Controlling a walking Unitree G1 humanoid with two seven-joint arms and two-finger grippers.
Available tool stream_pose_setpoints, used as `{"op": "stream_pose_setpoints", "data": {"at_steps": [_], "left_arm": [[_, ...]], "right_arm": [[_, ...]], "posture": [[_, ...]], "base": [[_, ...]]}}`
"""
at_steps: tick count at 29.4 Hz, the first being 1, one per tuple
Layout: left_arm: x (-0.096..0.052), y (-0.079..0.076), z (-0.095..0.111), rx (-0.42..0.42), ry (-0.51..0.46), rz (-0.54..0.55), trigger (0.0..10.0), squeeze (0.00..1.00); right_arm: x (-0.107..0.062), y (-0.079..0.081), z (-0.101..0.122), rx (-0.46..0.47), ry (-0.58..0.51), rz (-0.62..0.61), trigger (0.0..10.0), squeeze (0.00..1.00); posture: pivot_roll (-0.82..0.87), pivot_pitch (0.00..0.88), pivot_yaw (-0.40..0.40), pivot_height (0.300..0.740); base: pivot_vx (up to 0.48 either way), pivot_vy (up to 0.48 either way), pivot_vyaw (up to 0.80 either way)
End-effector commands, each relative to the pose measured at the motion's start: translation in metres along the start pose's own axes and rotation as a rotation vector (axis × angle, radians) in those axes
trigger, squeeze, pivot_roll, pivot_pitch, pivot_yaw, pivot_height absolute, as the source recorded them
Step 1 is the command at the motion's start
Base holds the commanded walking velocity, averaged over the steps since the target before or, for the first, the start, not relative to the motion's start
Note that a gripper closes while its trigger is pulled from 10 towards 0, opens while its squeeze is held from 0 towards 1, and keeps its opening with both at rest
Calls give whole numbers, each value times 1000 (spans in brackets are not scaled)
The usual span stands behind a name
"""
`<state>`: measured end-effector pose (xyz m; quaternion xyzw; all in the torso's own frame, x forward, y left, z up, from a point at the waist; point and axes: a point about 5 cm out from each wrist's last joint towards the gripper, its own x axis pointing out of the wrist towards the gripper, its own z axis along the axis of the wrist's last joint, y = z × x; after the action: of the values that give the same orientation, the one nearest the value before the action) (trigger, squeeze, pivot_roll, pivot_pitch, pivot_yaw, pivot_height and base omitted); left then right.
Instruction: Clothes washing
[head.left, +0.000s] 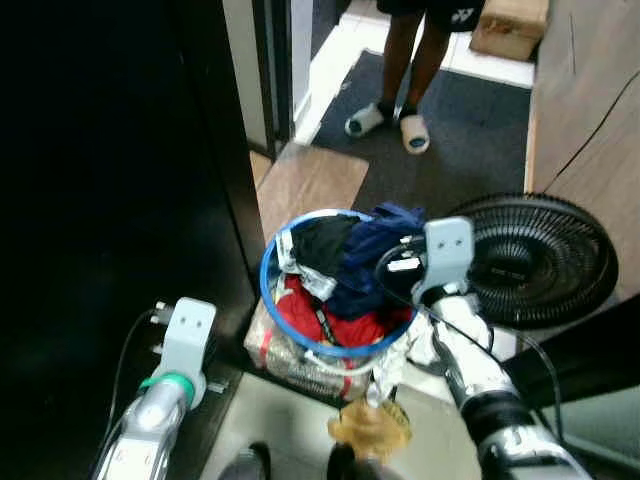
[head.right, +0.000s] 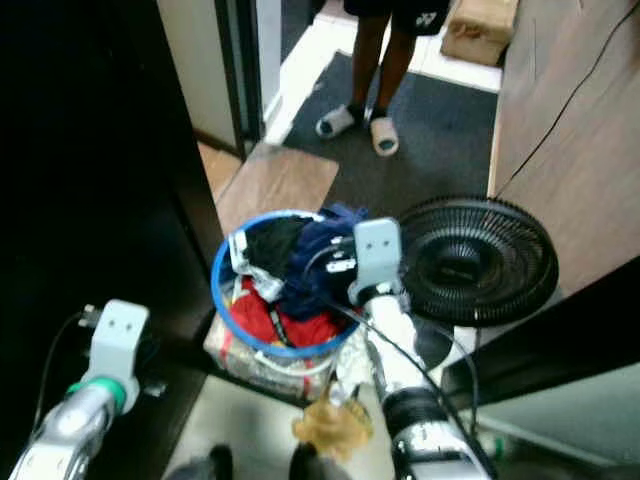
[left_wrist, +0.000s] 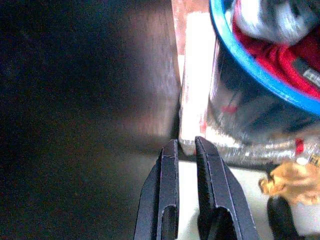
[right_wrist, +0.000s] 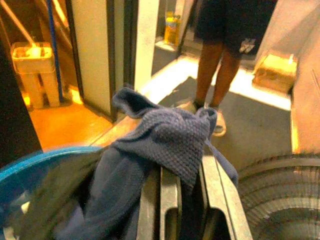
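From the left eye view, a round blue basket (head.left: 268, 270) sits on a wrapped package, full of clothes. There is a black piece (head.left: 322, 240), a red piece (head.left: 345, 326) and a dark blue cloth (head.left: 375, 250) on top. The right arm reaches over the basket, and the right claw (head.left: 392, 262) is down at the blue cloth. The left arm is low on the left side, away from the basket, next to a dark wall. A black fan (head.left: 530, 258) lies just beside the basket on the right. Clear wrap covers the package under the basket. Far back, a person (head.left: 410, 60) in sandals stands on a dark mat (head.left: 470, 130), near a cardboard box (head.left: 510, 25).

The right eye view shows the same scene, with a crumpled yellow thing (head.right: 325, 422) on the pale floor in front of the basket.

In the left wrist view, the left claw (left_wrist: 186, 150) is clenched with nothing in it. Its two black fingers (left_wrist: 167, 185) are almost touching. It hangs near the wrapped package and the basket's blue rim.

In the right wrist view, the right claw grasps the dark blue cloth. The knitted cloth drapes over the fingers (right_wrist: 170, 200). The fan's grille is close by.
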<state>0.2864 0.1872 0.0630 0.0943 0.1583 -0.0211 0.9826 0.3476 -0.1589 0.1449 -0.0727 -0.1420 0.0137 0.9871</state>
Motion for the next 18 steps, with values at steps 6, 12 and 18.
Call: {"op": "stream_pose_setpoints", "data": {"at_steps": [6, 12, 18], "left_arm": [[3, 0, -1, -25, -9, 2, 10000, 0], [9, -1, 16, -47, -69, -10, 10000, 0], [18, -7, 20, -36, -85, -42, 10000, 0]], "right_arm": [[-28, -2, -6, -1, -1, -11, 10000, 0], [-66, 6, -27, 38, 78, -40, 10000, 0], [-44, 2, 14, 49, -68, -82, 10000, 0]], "posture": [[78, 0, 49, 740], [59, 0, 63, 740], [40, 0, 94, 740]], "base": [[0, 0, 0], [0, 0, 0], [0, 0, 0]]}}
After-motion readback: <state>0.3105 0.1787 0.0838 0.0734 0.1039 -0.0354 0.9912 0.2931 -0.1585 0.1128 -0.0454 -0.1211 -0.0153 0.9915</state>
